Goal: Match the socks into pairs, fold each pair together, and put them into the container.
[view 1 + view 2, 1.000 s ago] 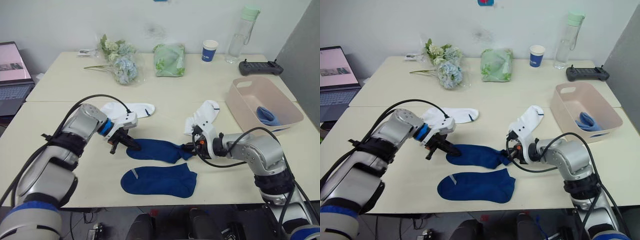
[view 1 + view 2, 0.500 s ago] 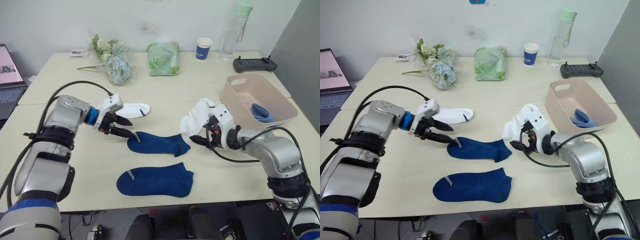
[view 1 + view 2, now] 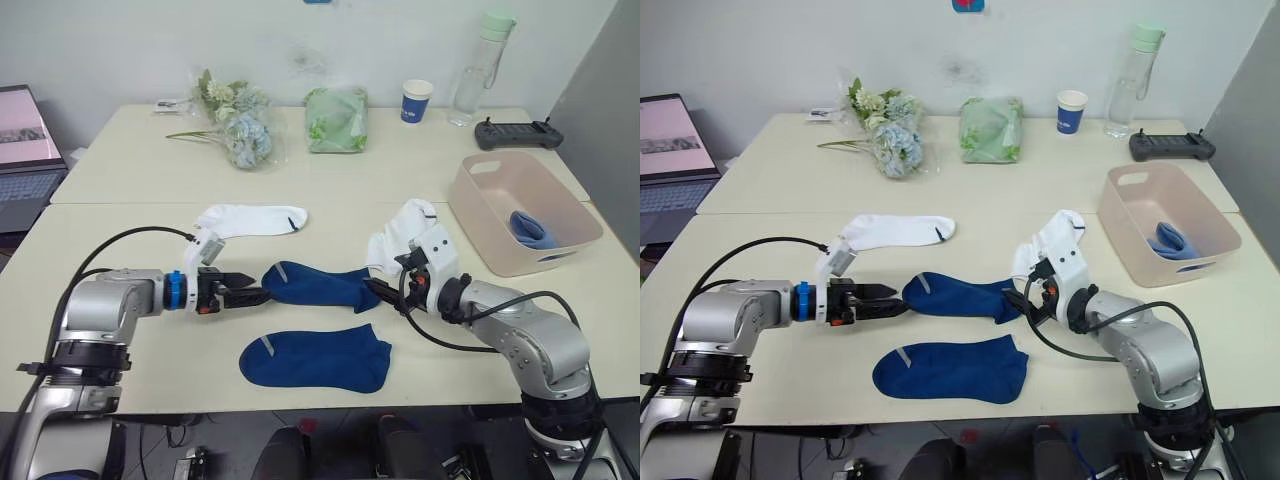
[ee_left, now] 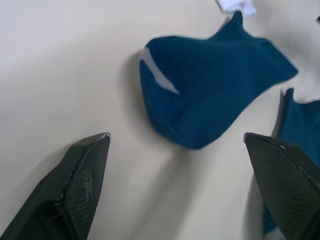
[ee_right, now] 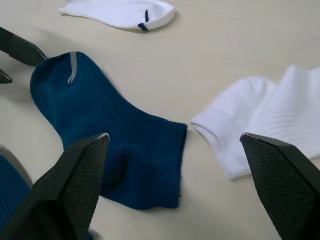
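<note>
From the left eye, two navy socks (image 3: 318, 286) lie mid-counter (image 3: 120, 160), the container (image 3: 490, 215) at far right. The left wrist view shows the left gripper (image 4: 185, 165) with fingers wide, just short of the upper navy sock. The right wrist view shows the right gripper (image 5: 175, 165) spread wide above its other end.

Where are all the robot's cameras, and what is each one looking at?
Left eye view: on the head, looking down over the table; both arms show.
Right eye view: beside it on the head, same scene, both arms.
Left wrist view: on the left wrist, looking along two open fingers at the far navy sock.
Right wrist view: on the right wrist, two open fingers framing that sock, with a white sock beside it.
Shared: all four views show the far navy sock.
</note>
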